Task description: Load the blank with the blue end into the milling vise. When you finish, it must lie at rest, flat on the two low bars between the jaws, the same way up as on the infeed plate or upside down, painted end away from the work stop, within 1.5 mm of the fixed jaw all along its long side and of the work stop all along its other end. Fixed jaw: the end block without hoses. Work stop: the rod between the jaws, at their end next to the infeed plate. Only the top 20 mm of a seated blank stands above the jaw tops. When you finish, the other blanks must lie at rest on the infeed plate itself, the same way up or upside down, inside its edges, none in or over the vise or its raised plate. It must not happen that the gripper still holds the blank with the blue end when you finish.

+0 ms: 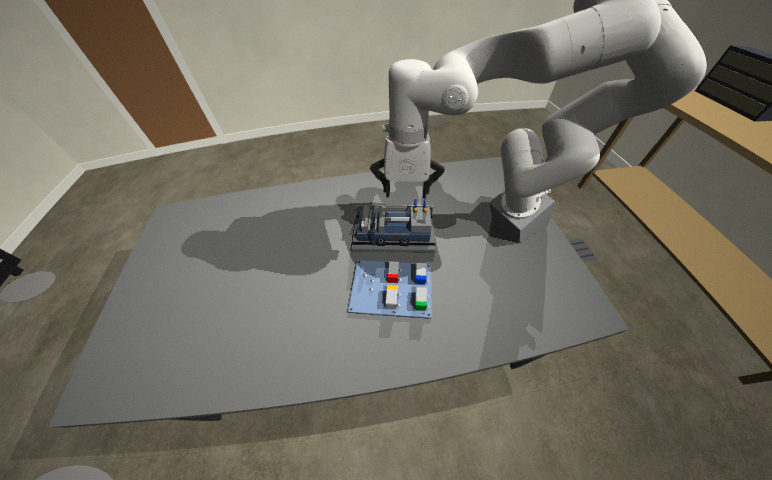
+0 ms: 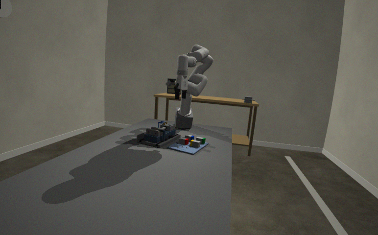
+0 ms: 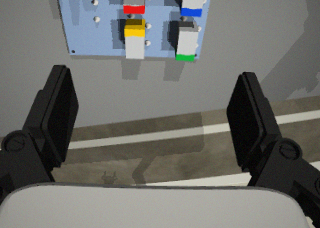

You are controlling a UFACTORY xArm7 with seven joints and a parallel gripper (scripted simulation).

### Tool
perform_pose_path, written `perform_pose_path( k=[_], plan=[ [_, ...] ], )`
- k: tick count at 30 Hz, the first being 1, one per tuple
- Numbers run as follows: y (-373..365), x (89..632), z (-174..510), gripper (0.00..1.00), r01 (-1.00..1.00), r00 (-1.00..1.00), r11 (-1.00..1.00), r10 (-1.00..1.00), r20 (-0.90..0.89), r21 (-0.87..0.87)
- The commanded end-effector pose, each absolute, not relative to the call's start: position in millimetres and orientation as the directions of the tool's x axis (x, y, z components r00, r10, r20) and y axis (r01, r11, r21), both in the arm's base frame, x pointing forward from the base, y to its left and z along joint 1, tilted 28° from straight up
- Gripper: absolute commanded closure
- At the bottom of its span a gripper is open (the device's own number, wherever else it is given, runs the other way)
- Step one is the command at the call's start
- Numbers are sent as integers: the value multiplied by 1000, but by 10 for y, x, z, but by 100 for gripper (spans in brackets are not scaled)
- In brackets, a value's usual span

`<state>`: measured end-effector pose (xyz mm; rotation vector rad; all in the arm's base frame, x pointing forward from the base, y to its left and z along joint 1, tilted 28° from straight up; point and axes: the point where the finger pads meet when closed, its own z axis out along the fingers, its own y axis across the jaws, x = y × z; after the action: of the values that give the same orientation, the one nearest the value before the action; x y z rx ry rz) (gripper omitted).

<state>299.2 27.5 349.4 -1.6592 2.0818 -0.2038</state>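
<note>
Top view, bench: grey bench point(image 1: 247, 356) point(image 2: 185, 198) point(image 3: 100, 93) carries the arm's pedestal, the vise and the infeed plate.
Arm: white arm point(image 1: 598, 38) point(image 2: 201, 54) rises from a grey pedestal point(image 1: 542, 223) point(image 2: 183, 121), bent over, last section pointing down.
Vise: milling vise point(image 1: 401, 236) point(image 2: 159, 136) sits on its raised plate, beside the infeed plate. Blue hoses point(image 1: 424, 203) point(image 2: 161, 122) are on the end block nearer the pedestal. No blank seen in it; inner detail too small to read.
Infeed plate: light blue infeed plate point(image 1: 366, 303) point(image 2: 185, 149) point(image 3: 90, 43), four blanks on it, two by two.
Pincer: pincer point(image 1: 406, 193) point(image 2: 180, 97) point(image 3: 154, 88) released, fingers wide apart, nothing gripped. Up in the air, well above the bench.
Blue blank: blue-ended blank point(image 1: 421, 273) point(image 2: 189, 137) point(image 3: 192, 3) is on the infeed plate, vise-side row, column nearer the pedestal. Painted end faces away from the vise.
Red blank: red-ended blank point(image 1: 393, 272) point(image 2: 183, 141) point(image 3: 134, 0), same row, paint also away from the vise.
Green blank: green-ended blank point(image 1: 420, 297) point(image 2: 200, 140) point(image 3: 187, 40), outer row, in line with blue, paint away from the vise.
Yellow blank: yellow-ended blank point(image 1: 391, 296) point(image 2: 195, 143) point(image 3: 135, 43), outer row, in line with red, paint toward the vise.
Pins: small pale pins point(image 1: 372, 280) point(image 3: 95, 2) stand on the plate.
</note>
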Motion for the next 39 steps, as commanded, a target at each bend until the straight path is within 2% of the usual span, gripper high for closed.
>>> perform_pose_path(
  k=[1,39],
  plan=[
    [296,2998,3516,0,-880,-160,259,-951,-265,-398],
    [327,3000,3522,0,-880,-160,259,-951,-265,-398]
  ],
)
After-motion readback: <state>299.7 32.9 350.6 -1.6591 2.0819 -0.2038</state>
